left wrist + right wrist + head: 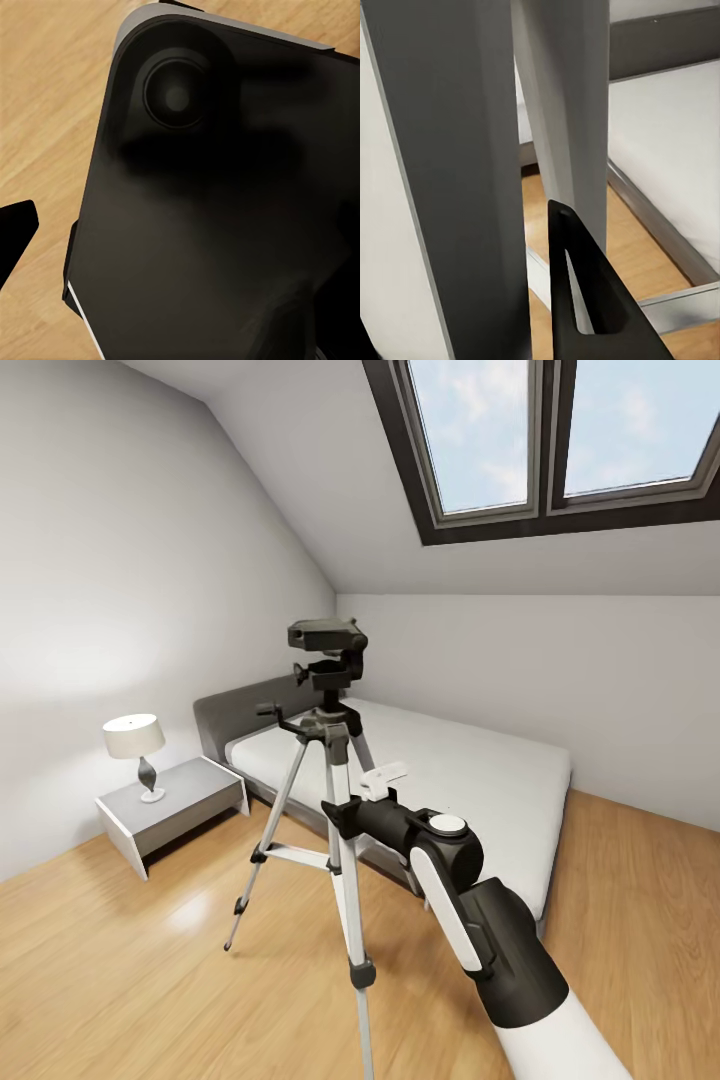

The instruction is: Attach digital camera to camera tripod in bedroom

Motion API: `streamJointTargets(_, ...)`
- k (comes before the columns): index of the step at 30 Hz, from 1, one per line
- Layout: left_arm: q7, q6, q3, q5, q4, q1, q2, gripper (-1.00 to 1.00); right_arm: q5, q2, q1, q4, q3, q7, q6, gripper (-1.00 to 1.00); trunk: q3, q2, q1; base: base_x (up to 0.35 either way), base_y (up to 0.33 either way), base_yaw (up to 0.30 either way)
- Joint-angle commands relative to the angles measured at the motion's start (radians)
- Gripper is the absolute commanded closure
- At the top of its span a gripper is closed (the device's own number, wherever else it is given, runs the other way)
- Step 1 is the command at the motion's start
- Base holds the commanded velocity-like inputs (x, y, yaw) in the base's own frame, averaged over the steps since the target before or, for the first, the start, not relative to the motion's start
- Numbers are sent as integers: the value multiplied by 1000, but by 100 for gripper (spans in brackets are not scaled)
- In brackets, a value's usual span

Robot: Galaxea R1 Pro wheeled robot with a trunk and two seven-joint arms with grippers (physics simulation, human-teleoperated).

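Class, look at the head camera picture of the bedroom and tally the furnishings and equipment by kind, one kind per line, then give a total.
Tripod: 1
Bed: 1
Bedside table: 1
Lamp: 1
Skylight panes: 2
Total: 6

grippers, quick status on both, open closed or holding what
left gripper: cannot tell, a large dark object, seemingly the digital camera, fills most of the view.
right gripper: at a leg of the camera tripod; cannot tell whether the jaws are shut on it.
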Motion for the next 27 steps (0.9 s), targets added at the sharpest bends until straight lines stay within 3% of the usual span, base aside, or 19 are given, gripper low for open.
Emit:
streamJointTargets(1, 0, -2, 1, 5, -1, 1, 0, -100, 28, 1, -1, -1, -1, 2, -51, 100, -1, -1, 0, 0, 0, 0)
streamJointTargets(17, 0, -2, 1, 5, -1, 1, 1, -100, 26, 2, -1, -1, -8, 4, -29, 100, -1, -1, 0, 0, 7, 0)
streamJointTargets(27, 0, -2, 1, 5, -1, 1, 0, -100, 18, 2, -1, -1, -12, 5, -27, 100, -1, -1, 0, 0, 271, 0)
